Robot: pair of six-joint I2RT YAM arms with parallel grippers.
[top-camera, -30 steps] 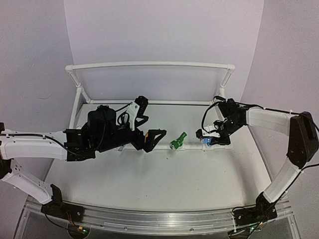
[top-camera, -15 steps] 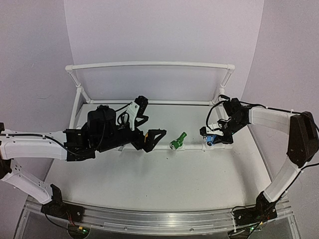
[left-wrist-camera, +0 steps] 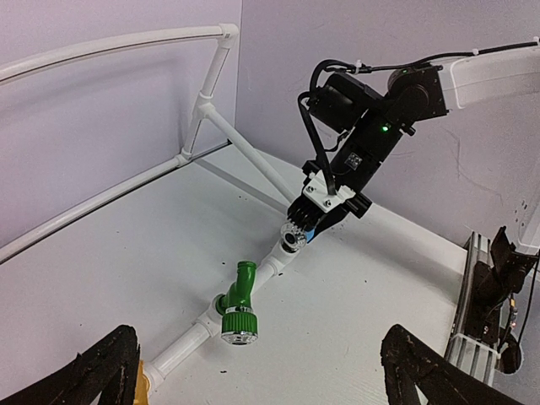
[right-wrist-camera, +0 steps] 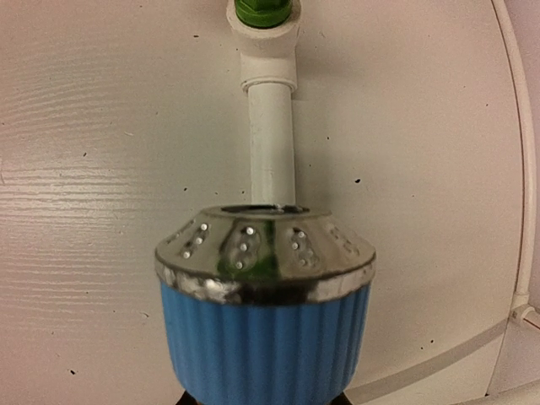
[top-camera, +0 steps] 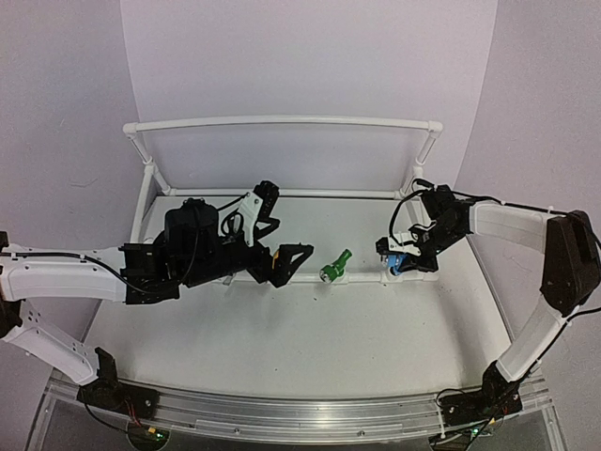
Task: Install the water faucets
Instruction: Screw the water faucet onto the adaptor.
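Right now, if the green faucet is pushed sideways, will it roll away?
Probably not: the green faucet looks seated on the white pipe, not loose. It looks like rigid plastic, so hardly bending. Its ribbed collar should give grip.

no readable text, labels or numbers

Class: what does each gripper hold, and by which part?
Right gripper: blue faucet, by its ribbed body behind the nozzle. Left gripper: nothing.
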